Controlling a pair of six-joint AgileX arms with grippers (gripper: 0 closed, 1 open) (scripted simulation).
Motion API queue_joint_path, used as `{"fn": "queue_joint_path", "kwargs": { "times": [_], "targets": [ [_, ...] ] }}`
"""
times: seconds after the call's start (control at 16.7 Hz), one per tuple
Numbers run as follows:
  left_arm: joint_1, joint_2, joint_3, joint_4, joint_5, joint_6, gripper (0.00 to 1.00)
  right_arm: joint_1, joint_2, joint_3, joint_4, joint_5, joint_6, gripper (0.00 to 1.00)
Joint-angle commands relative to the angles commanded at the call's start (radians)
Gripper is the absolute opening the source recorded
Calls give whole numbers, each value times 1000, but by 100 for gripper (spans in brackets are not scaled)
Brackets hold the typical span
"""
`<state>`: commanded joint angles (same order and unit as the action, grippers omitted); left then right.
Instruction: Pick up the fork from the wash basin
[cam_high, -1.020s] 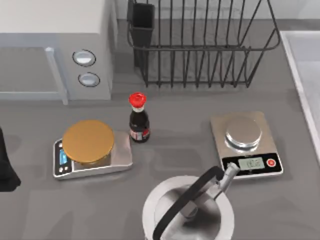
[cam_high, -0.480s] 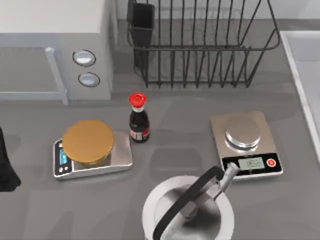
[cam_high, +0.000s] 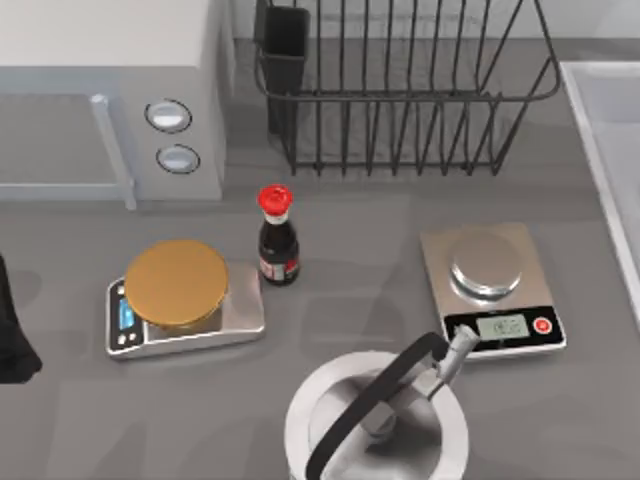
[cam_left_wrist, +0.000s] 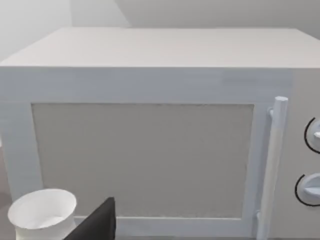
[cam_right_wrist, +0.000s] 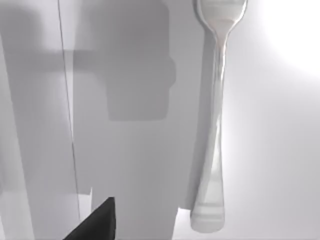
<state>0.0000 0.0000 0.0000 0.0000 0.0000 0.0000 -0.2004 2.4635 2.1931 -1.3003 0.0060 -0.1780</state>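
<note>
The fork lies flat on the pale, smooth floor of the wash basin, seen in the right wrist view; a soft grey shadow falls beside it. From above, the basin's light rim runs along the right edge of the grey table. On the table stand a microwave, a black dish rack, a sauce bottle, two scales and a kettle. The left arm waits at the left edge. For both claws, I cannot tell whether they are spread or pressed together.
</note>
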Motion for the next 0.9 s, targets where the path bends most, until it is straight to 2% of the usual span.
{"fn": "queue_joint_path", "kwargs": {
  "times": [0.36, 0.9],
  "targets": [
    [0, 0, 0, 0, 0, 0, 100, 6, 16, -30, 41, 0, 1, 100],
    [0, 0, 0, 0, 0, 0, 100, 1, 178, -241, 424, 2, 3, 100]
  ]
}}
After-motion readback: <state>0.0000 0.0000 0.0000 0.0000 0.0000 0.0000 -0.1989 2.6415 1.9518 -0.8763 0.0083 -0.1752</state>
